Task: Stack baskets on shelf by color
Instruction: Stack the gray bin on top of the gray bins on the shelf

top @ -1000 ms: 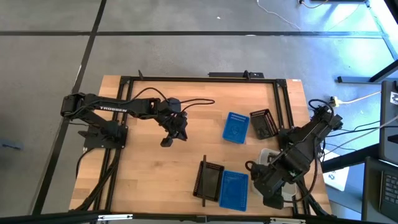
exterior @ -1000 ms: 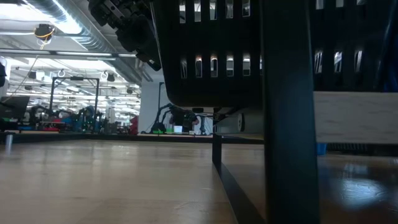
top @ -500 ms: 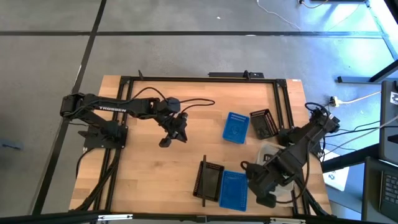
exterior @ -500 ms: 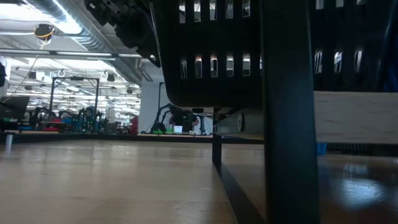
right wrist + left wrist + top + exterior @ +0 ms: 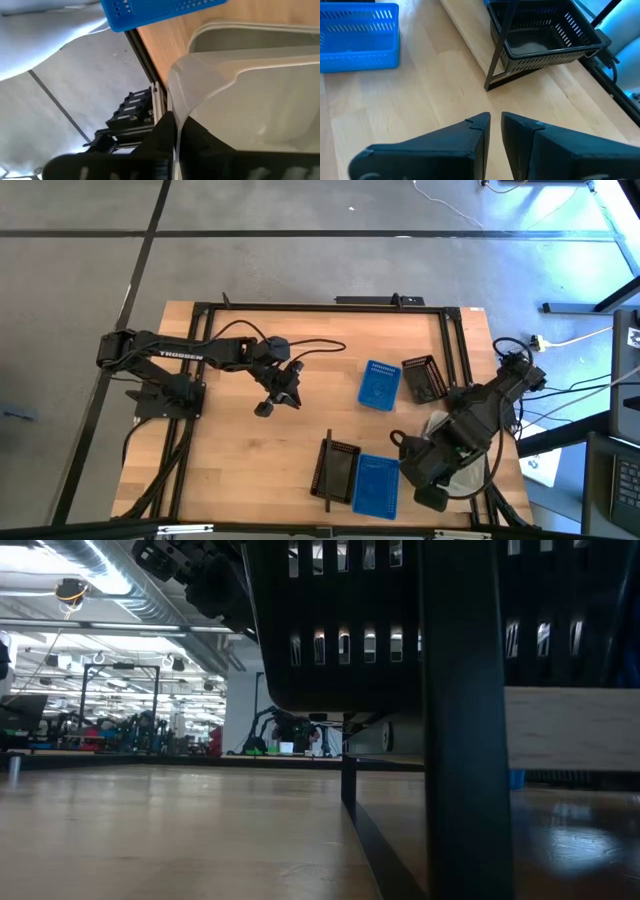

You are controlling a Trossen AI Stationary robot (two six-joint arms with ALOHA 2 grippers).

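At the table's 4 o'clock corner, high view, right gripper [image 5: 432, 480] is held high at a translucent white rectangular plastic tub [image 5: 437, 426]; its wrist view shows the two dark fingers [image 5: 165, 135] pressed together on the thin rim of a white tub [image 5: 240, 90], so clenched on that wall. A second white rim lies just beyond it, nested or beside, cannot tell which. Left gripper [image 5: 272, 395] hangs over bare board toward 9 o'clock of table centre; its fingers [image 5: 480, 132] stand a narrow slit apart with nothing between them, touching nothing. Pale wood shelf panel with thin black upright bar [image 5: 328, 465] lies at 6 o'clock, bar on its 9 o'clock edge. On it, a black slotted-side tub [image 5: 338, 470] just beside a bright blue plastic tub [image 5: 376, 485], both with long axis running 12 to 6. Second bright blue tub [image 5: 379, 384] and second black slotted tub [image 5: 424, 378] rest side by side on the table at 2 o'clock, long axes near 12 to 6, the black one tilted slightly. Low view has a black slotted tub [image 5: 340, 630] close up at upper right, behind the black upright [image 5: 460, 720].
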